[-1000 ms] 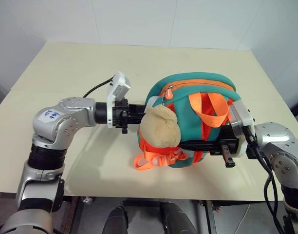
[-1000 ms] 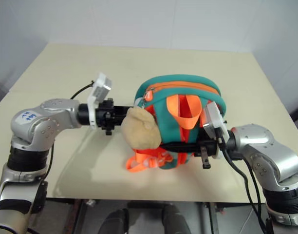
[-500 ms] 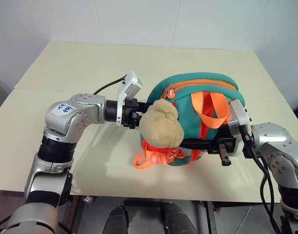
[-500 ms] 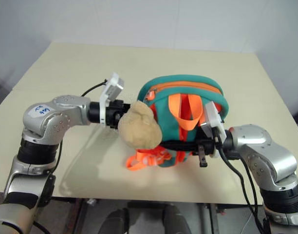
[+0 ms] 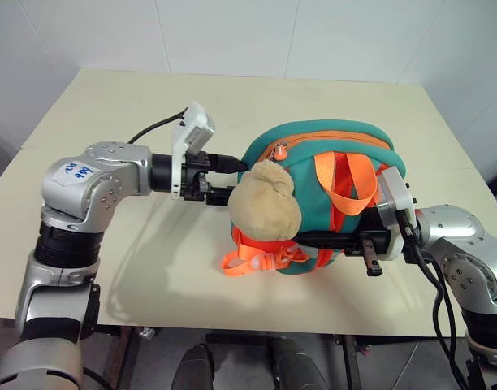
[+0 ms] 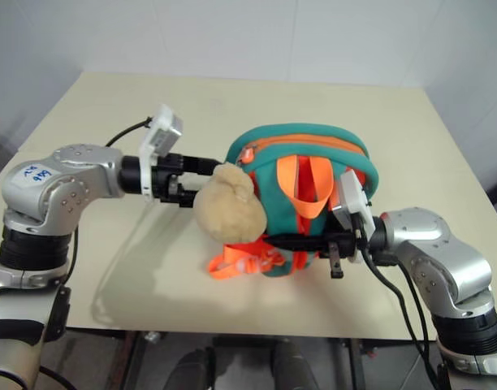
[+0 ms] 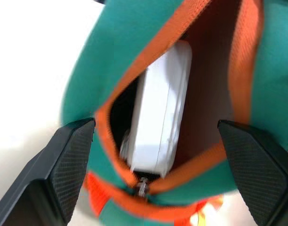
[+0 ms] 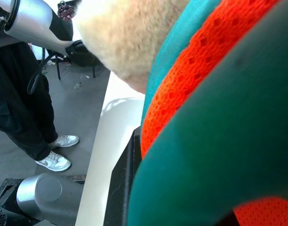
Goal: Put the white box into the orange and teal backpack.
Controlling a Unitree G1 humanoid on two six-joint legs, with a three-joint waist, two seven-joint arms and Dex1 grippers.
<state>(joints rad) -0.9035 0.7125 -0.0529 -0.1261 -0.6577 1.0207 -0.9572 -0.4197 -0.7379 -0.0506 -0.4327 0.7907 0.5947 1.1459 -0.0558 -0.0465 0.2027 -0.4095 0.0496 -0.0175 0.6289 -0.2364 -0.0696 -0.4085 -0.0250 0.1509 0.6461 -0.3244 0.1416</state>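
Left pincer (image 7: 153, 155) stood with its fingers wide apart, holding nothing, just beside the orange and teal backpack (image 5: 313, 175) on the counter (image 5: 110, 114). The white box (image 7: 160, 113) sat inside the bag's unzipped mouth, its lower end hidden in the dark interior. Right pincer (image 5: 313, 240) was clamped together on the backpack's lower side, its fingertips right beside the plush charm (image 5: 265, 203).
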